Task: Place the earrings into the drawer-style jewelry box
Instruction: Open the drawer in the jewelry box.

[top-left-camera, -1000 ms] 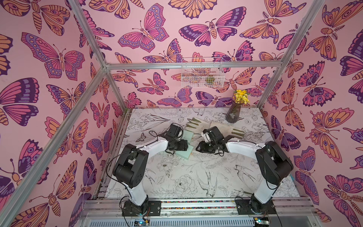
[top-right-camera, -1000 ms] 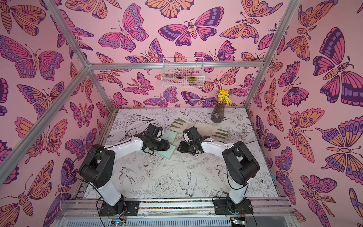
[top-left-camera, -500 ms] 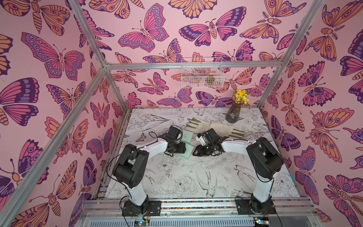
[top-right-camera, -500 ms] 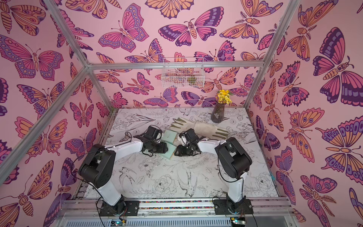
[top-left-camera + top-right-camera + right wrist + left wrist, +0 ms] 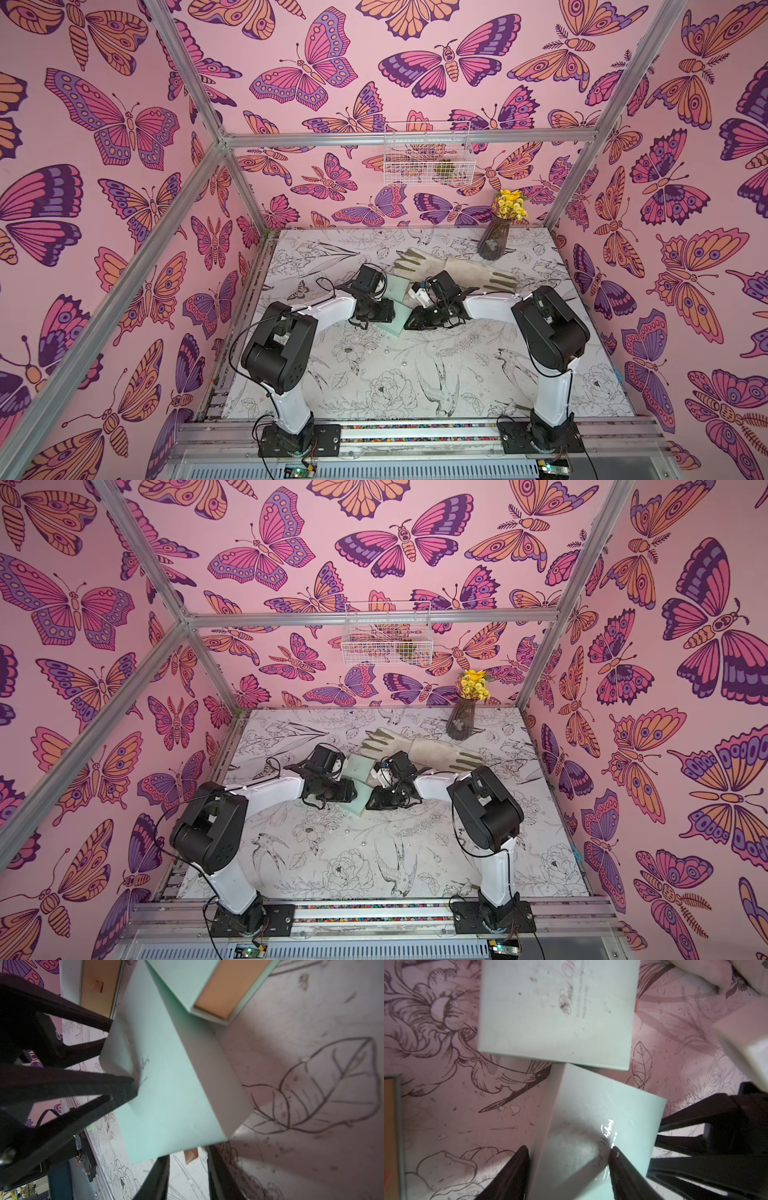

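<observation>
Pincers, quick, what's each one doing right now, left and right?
Left pincer: closed on the mint box.
Right pincer: open, with the tan tab at the box's end between its jaws, not yet gripped.

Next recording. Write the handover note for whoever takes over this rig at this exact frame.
Left hand: jaws apart at the near mint box, one finger on its top, one against its side; clamped or not, unclear.
Right hand: open, a small tan tab at that box's end between its fingers.
Second mint box lies just beyond; a tan-lined tray nearby.
Done: nothing confirmable; earrings not identifiable.
Left, likely: pull the tab to open it, load earrings, close.
</observation>
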Controlling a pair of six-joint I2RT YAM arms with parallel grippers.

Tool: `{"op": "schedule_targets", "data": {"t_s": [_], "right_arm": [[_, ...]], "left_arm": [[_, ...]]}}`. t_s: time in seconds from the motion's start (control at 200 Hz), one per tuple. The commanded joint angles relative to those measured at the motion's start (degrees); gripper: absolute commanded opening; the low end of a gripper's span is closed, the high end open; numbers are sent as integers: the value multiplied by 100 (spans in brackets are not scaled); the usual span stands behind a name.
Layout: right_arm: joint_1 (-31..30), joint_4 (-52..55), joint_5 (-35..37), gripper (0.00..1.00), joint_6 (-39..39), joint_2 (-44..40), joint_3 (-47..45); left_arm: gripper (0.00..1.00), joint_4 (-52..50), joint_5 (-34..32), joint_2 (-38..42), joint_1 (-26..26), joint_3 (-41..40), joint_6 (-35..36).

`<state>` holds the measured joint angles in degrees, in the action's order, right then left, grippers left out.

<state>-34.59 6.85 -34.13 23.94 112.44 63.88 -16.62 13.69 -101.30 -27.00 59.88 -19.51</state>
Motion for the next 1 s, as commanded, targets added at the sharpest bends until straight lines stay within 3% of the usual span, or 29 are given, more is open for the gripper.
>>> {"op": "schedule_targets", "data": {"t_s": [0.0,0.325,0.576,0.991], "right_arm": [[-13,-49,-21,29,-61,164,140],[-11,-144,-46,20,-31,262,182],[-11,-125,-42,0,-49,177,189],[132,-129,131,0,-50,-295,-431]], "left_arm": [[62,-227,-80,-227,2,-38,122],[62,-222,-77,-281,2,-16,136],[62,-235,-150,-304,10,15,129],[62,-420,-419,-285,195,33,127]]}}
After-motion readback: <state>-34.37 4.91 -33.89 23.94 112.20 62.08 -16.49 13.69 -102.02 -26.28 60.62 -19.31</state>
